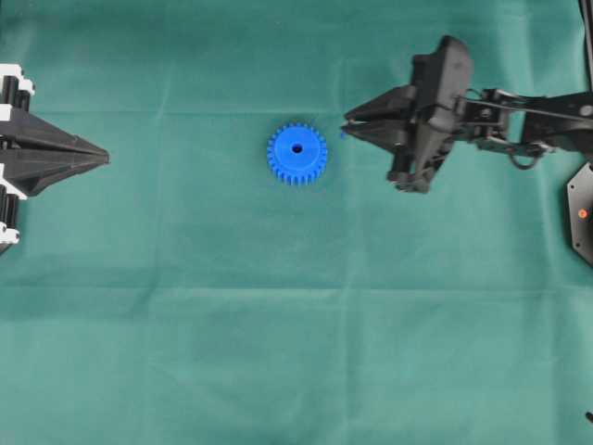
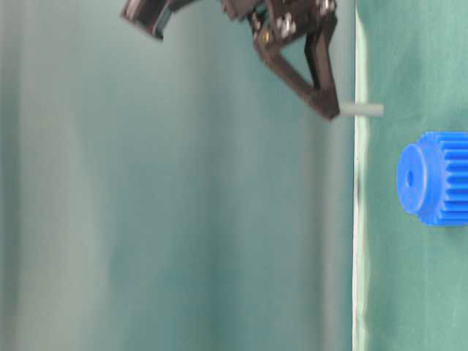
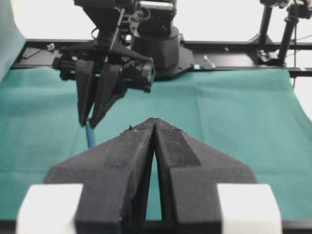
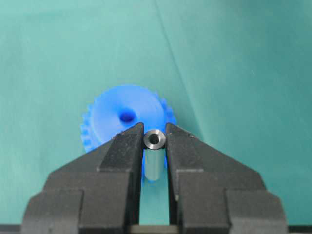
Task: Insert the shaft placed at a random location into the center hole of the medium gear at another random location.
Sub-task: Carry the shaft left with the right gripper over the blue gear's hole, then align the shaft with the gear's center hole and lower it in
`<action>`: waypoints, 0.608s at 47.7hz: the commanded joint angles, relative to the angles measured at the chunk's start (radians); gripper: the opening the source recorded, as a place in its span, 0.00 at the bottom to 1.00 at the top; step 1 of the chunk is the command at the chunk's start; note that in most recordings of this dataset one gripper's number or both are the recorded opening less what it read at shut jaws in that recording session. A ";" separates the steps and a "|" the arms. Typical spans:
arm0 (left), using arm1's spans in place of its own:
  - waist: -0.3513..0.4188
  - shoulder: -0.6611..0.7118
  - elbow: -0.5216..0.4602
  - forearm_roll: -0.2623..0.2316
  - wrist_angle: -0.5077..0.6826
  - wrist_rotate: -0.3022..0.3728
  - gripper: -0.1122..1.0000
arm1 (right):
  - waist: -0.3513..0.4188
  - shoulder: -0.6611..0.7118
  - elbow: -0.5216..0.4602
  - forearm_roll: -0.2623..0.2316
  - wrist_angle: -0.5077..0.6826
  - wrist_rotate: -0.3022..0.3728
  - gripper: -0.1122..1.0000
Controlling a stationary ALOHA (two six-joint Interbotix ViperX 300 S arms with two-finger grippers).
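While pinched upright: shaft (image 4: 155, 146) beside medium gear (image 1: 296, 154)

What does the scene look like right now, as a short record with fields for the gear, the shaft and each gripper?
gear: medium gear, blue, flat on the green cloth, center hole facing up and empty
shaft: shaft clamped between the right gripper's fingers, off the cloth, not yet in the hole
right gripper: right gripper shut on the shaft, tip just beside the gear in the overhead view
left gripper: left gripper shut, holding nothing, apart from the gear at the cloth's edge
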 commanded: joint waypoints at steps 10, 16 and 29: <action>0.002 0.009 -0.020 0.003 -0.005 0.000 0.10 | 0.025 0.100 -0.150 0.005 -0.012 0.002 0.22; 0.002 0.009 -0.020 0.002 -0.005 0.000 0.10 | 0.031 0.127 -0.181 0.005 -0.011 0.009 0.22; 0.002 0.008 -0.020 0.003 -0.005 0.002 0.10 | 0.031 0.137 -0.181 0.006 -0.011 0.023 0.22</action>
